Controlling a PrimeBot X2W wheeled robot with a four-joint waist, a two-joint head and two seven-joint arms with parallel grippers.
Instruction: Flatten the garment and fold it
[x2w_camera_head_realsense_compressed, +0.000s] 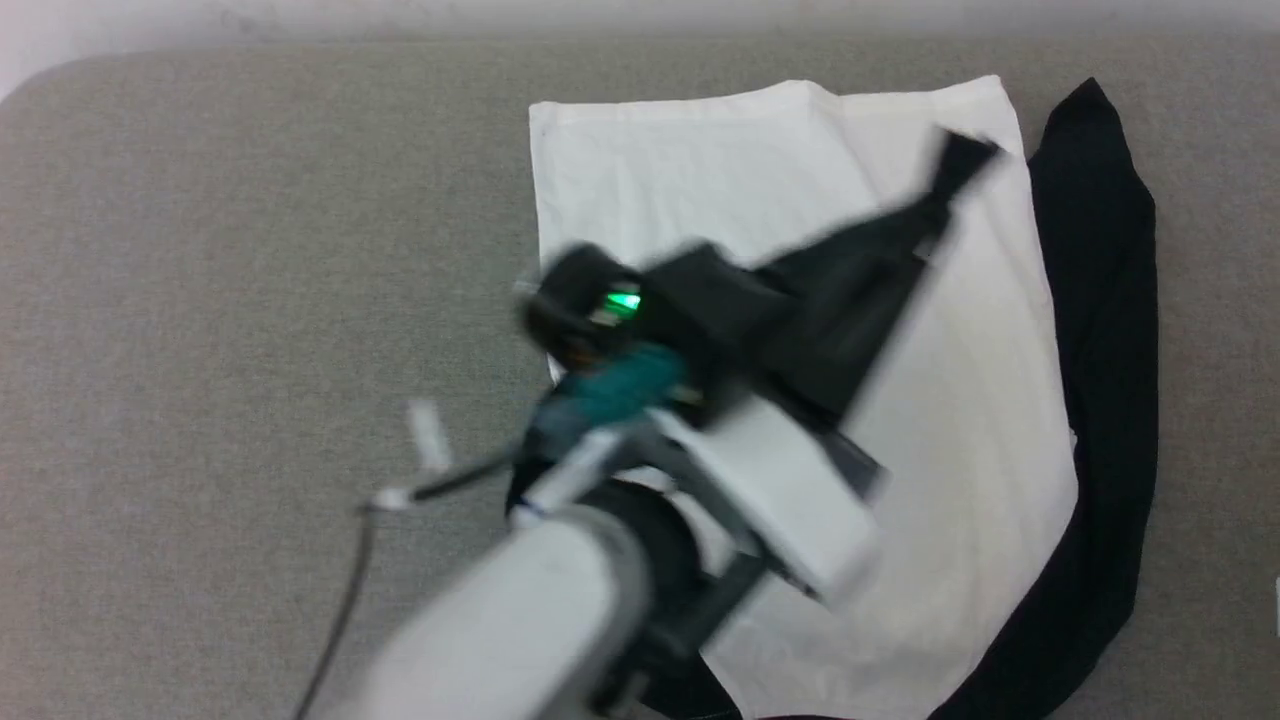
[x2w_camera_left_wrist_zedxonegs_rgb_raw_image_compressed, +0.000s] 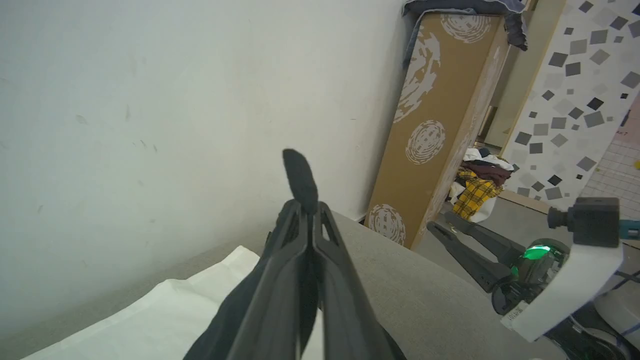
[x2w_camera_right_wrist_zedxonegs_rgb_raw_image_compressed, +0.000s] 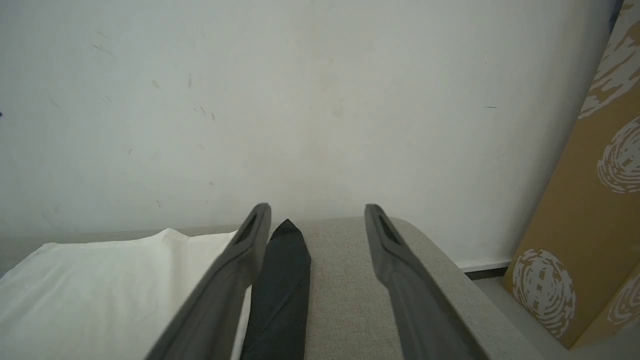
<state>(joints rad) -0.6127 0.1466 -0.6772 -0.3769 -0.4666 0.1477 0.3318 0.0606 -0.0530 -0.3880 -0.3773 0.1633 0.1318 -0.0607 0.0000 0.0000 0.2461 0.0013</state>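
Note:
The garment (x2w_camera_head_realsense_compressed: 700, 180) lies spread on the grey padded surface, white body flat, with one black sleeve (x2w_camera_head_realsense_compressed: 1100, 300) curving along its right side. My left gripper (x2w_camera_head_realsense_compressed: 965, 155) is raised over the white body, blurred, and is shut on the other black sleeve, which hangs from its fingers. In the left wrist view a tab of black cloth (x2w_camera_left_wrist_zedxonegs_rgb_raw_image_compressed: 300, 180) sticks out past the closed fingertips. My right gripper (x2w_camera_right_wrist_zedxonegs_rgb_raw_image_compressed: 317, 212) stands open, raised well above the surface's right end, with the tip of the black sleeve (x2w_camera_right_wrist_zedxonegs_rgb_raw_image_compressed: 282, 290) seen between its fingers, against the left one. That open gripper (x2w_camera_left_wrist_zedxonegs_rgb_raw_image_compressed: 440, 221) is seen off to the right.
The grey padded surface (x2w_camera_head_realsense_compressed: 250, 250) stretches bare to the left of the garment. A white wall rises behind it. A tall brown cardboard box (x2w_camera_left_wrist_zedxonegs_rgb_raw_image_compressed: 440, 115) with white prints stands past the right end, with a pile of clothes (x2w_camera_left_wrist_zedxonegs_rgb_raw_image_compressed: 477, 187) beside it. A cable (x2w_camera_head_realsense_compressed: 400, 490) trails from my left arm.

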